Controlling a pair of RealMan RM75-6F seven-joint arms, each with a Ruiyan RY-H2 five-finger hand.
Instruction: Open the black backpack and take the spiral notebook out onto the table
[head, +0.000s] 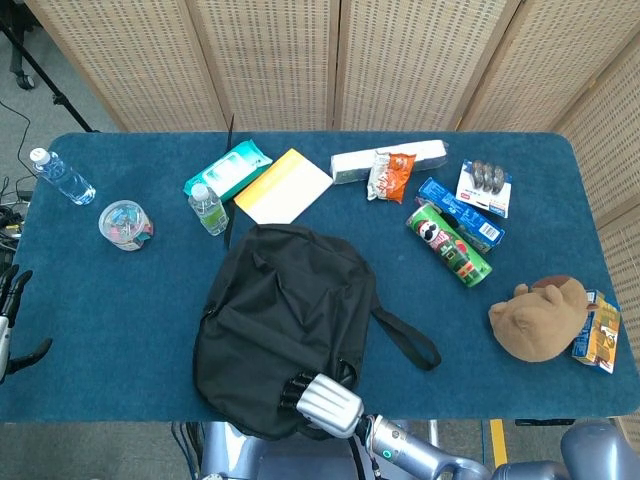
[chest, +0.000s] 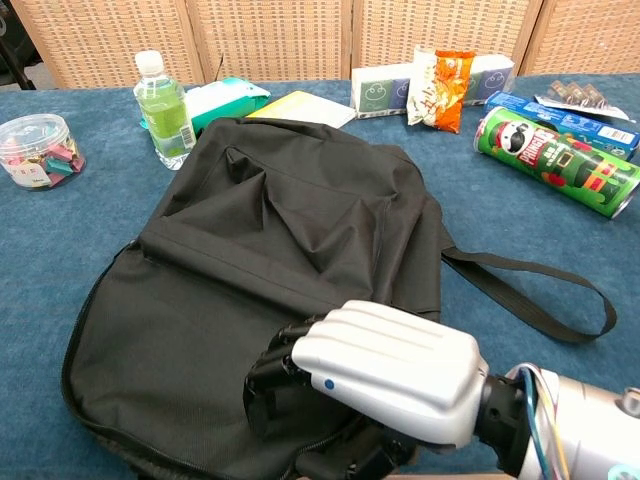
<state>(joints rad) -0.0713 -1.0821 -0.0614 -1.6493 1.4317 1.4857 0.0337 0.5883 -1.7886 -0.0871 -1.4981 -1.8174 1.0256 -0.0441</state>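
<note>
The black backpack (head: 285, 320) lies flat and closed in the middle of the table, near the front edge. In the chest view it fills the foreground (chest: 260, 240). My right hand (chest: 385, 372) rests on its near right corner, fingers curled down into the fabric and gripping a fold by the zip line. From the head view the same right hand (head: 320, 400) sits at the bag's bottom edge. My left hand (head: 10, 322) hovers off the table's left edge, fingers apart, holding nothing. No spiral notebook shows.
The bag's strap (head: 405, 338) trails to the right. Behind the bag stand a green bottle (head: 208, 208), a yellow pad (head: 283, 186) and a wipes pack (head: 227, 168). A clip jar (head: 126, 224) is left; a green can (head: 448, 243) and brown plush (head: 538, 318) are right.
</note>
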